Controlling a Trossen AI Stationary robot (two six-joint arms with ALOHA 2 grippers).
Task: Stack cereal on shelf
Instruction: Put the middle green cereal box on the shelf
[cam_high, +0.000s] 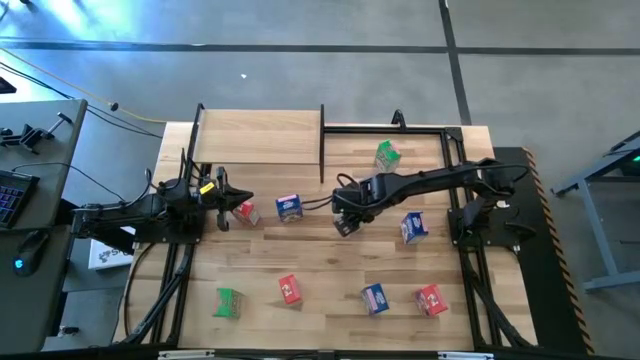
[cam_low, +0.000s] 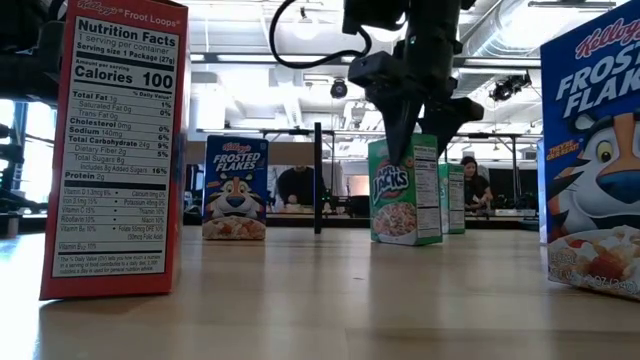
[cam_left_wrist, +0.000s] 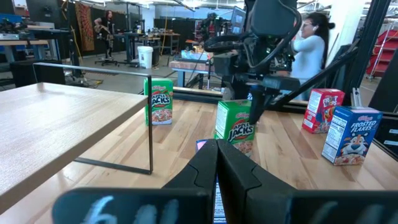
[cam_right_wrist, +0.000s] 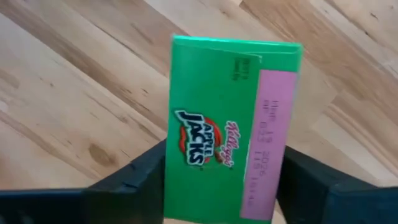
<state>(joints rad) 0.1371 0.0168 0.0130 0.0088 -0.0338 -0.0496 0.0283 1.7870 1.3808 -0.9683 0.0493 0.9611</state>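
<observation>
Right gripper (cam_right_wrist: 224, 180) fingers astride, not clamping, green cereal box (cam_right_wrist: 233, 118); left fingers (cam_left_wrist: 239, 171) clenched, empty.

Beyond the wooden table (cam_high: 330, 270): a person in white (cam_left_wrist: 309, 46), a white bin (cam_left_wrist: 145, 56) — a keyboard (cam_high: 8, 195) alongside.

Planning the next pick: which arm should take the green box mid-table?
Right. The right gripper straddles the green box; the left gripper sits apart, by a red box.

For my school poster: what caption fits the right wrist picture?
The right gripper flanks a green Apple Jacks box standing on the wooden table.
</observation>
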